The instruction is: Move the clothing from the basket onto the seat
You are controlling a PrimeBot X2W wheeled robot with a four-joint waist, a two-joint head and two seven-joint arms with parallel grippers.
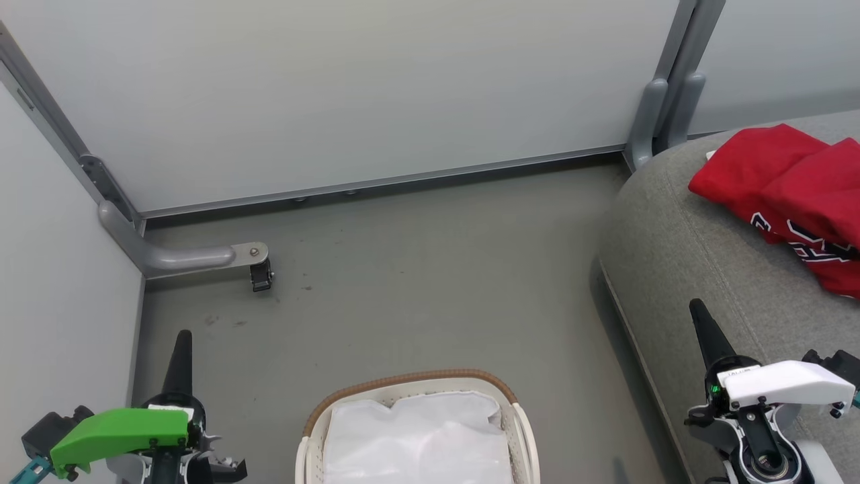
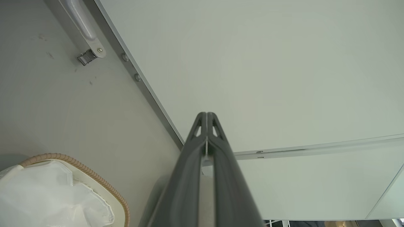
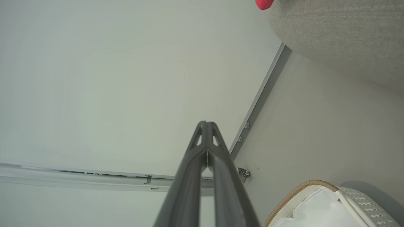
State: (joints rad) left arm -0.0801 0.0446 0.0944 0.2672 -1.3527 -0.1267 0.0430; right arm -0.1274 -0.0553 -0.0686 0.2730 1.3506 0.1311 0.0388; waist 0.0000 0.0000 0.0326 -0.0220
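Note:
The red clothing with navy-and-white lettering lies bunched on the grey seat at the right; a red corner of the clothing peeks over the seat in the right wrist view. The white basket with a brown rim stands on the floor at bottom centre and holds a white sheet; no red shows inside it. My left gripper is shut and empty, left of the basket. My right gripper is shut and empty, over the seat's front edge, right of the basket.
Pale partition walls close off the back and left. A grey bracket foot with a small caster sticks out onto the grey floor at the left corner. Grey posts stand at the seat's back corner.

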